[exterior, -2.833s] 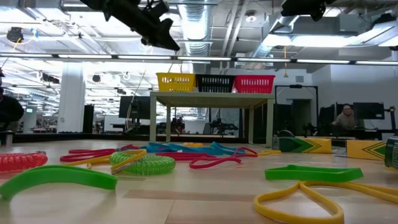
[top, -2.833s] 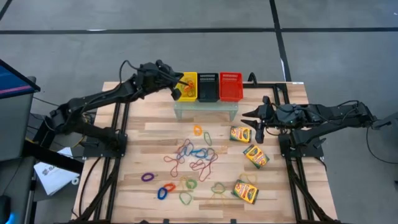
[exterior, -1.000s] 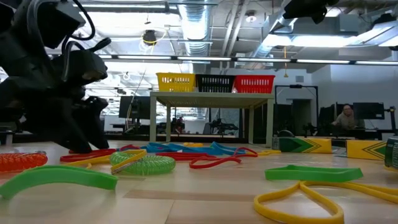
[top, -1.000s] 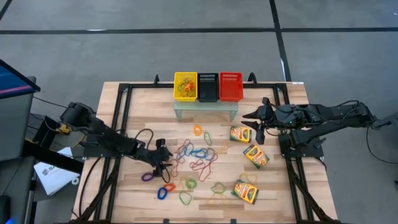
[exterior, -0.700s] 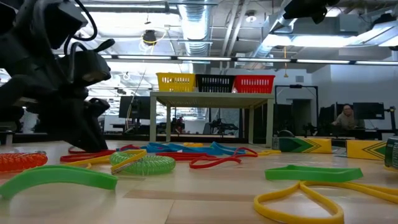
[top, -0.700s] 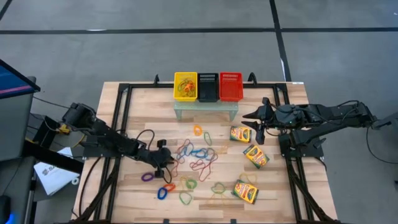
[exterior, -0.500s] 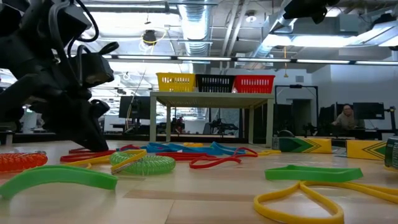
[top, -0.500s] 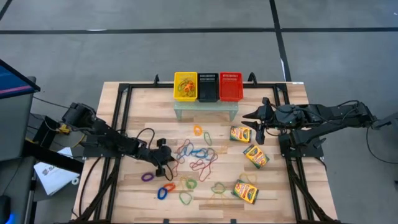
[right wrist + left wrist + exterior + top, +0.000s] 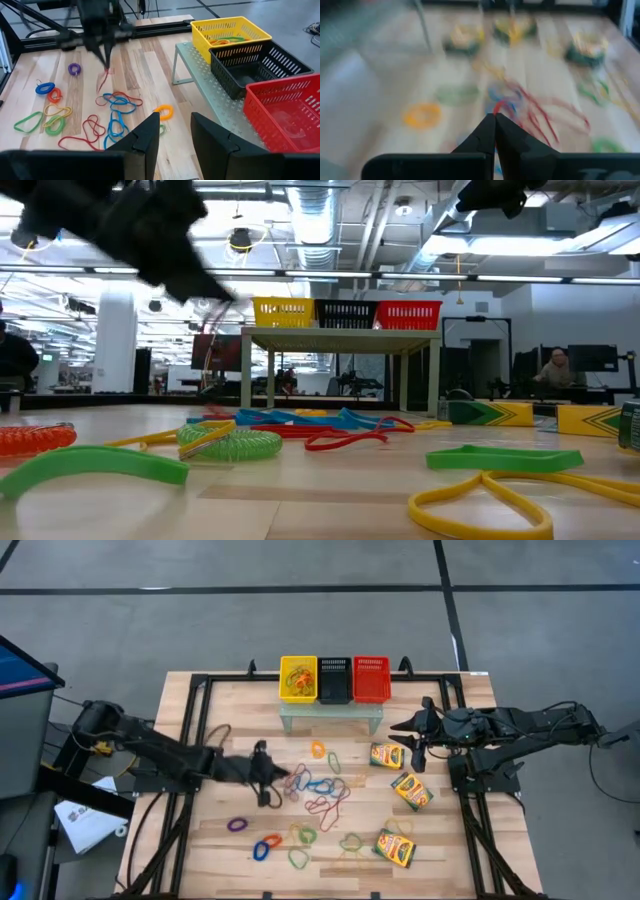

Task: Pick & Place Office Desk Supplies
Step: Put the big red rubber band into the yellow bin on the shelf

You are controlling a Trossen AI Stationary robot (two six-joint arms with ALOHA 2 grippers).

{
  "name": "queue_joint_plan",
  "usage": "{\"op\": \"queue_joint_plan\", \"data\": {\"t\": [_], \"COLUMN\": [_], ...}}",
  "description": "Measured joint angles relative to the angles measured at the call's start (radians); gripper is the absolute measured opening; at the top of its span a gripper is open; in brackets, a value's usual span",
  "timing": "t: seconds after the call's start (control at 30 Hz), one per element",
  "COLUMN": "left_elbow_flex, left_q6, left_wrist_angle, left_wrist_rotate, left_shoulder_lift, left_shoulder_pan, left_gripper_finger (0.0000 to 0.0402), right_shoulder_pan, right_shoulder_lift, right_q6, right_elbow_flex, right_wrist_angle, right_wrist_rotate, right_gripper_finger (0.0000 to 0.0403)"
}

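Left gripper (image 9: 268,776), jaws closed on a red band (image 9: 105,79), lifted clear at nine o'clock of the band pile (image 9: 315,790), presumably for basket delivery; right gripper (image 9: 412,738) part-open, empty, waiting beside crayon boxes (image 9: 387,756) at three o'clock.

Left wrist view is motion-blurred: the bands (image 9: 540,112) and crayon boxes (image 9: 587,47) are only colour smears. In the low view the left arm (image 9: 140,225) is a dark blur, its jaws indistinct. There the rightmost crayon box (image 9: 630,425) is cut by the edge.
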Motion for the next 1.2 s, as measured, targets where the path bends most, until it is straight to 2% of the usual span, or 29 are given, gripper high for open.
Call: {"op": "queue_joint_plan", "data": {"t": [0.2, 0.4, 0.53, 0.67, 0.93, 1.2], "left_elbow_flex": [0.132, 0.283, 0.361, 0.381, 0.381, 0.425], "left_q6": [0.244, 0.441, 0.466, 0.462, 0.465, 0.466], "left_wrist_angle": [0.0, 0.0, -0.057, -0.068, -0.061, -0.065], "left_wrist_rotate": [-0.001, 0.002, 0.043, 0.127, 0.193, 0.201], "left_shoulder_lift": [-0.054, -0.049, -0.046, -0.041, 0.024, 0.111], "left_shoulder_pan": [0.176, 0.386, 0.529, 0.645, 0.755, 0.786], "left_gripper_finger": [0.0, 0.0, 0.0, 0.0, 0.0, 0.0], "right_shoulder_pan": [0.0, 0.0, 0.001, 0.001, 0.001, 0.001], "right_shoulder_lift": [0.0, 0.0, 0.0, 0.0, 0.0, 0.0], "right_q6": [0.009, 0.029, 0.029, 0.029, 0.029, 0.023], "right_elbow_flex": [0.0, 0.0, 0.0, 0.0, 0.0, 0.0], "right_wrist_angle": [0.0, -0.003, -0.004, -0.004, -0.003, -0.004], "right_wrist_rotate": [0.0, -0.022, -0.026, -0.026, -0.026, -0.025], "right_gripper_finger": [0.0108, 0.0108, 0.0108, 0.0108, 0.0108, 0.0108]}}
